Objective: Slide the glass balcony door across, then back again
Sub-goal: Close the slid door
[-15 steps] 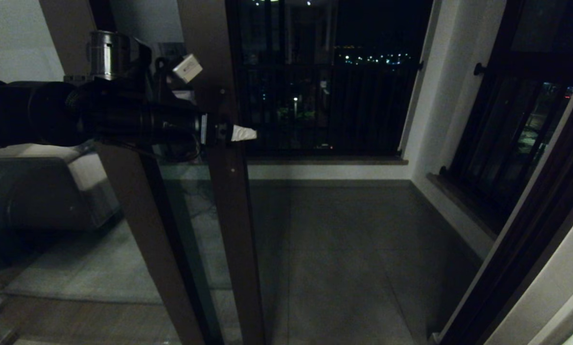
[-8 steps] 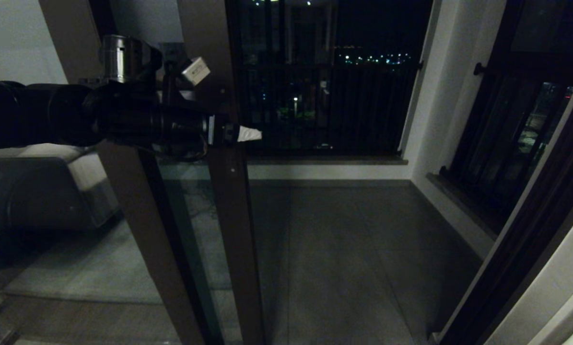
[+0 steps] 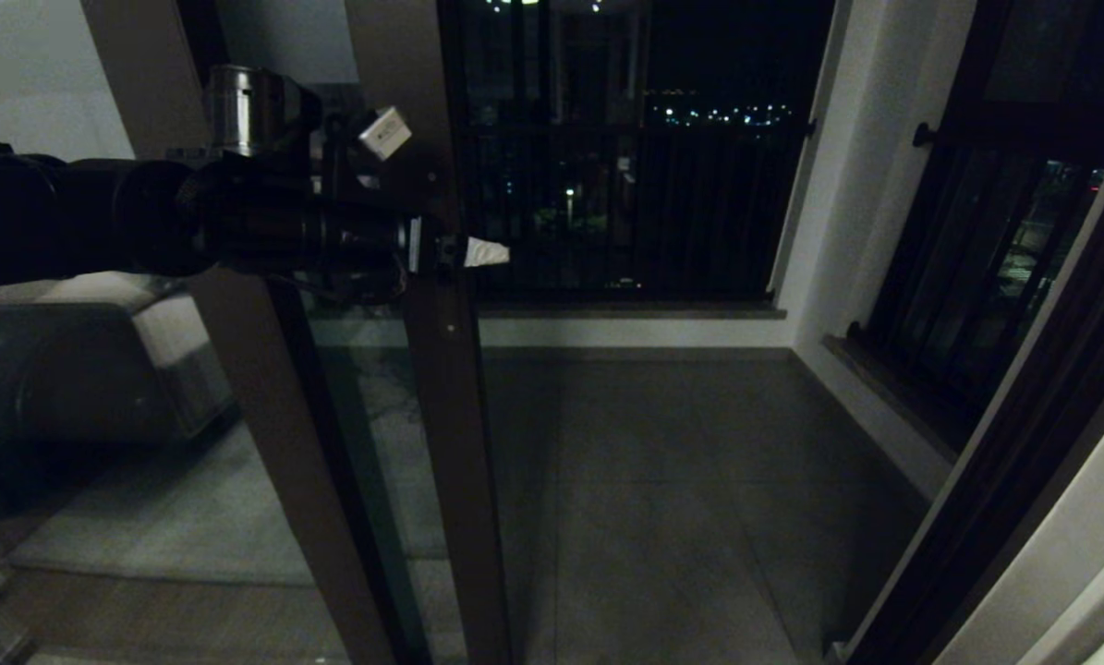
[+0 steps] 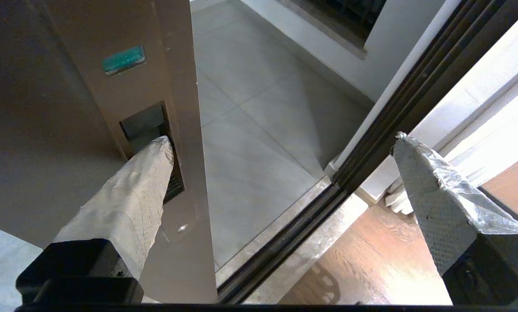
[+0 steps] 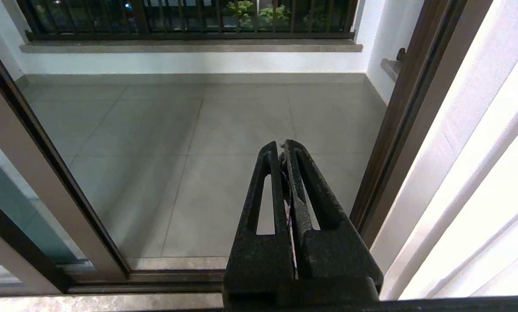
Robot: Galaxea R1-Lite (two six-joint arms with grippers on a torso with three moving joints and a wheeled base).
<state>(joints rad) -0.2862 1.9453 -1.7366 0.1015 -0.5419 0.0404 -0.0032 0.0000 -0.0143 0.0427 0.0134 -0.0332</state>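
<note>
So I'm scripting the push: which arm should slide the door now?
Left. The left gripper is open, one finger tucked into the recessed handle of the door. The right gripper is shut, away from it.

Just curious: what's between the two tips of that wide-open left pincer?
In the left wrist view, the glass balcony door edge and bare balcony floor lie between the left pincer tips; one fingertip sits in the recessed handle.

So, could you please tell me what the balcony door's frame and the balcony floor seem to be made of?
The glass balcony door frame looks like brown matte-coated metal: flat, even faces, sharp edges, a small screw and a cut-in handle recess. The balcony floor looks like pale grey matte tile, with straight grout lines in a grid.
</note>
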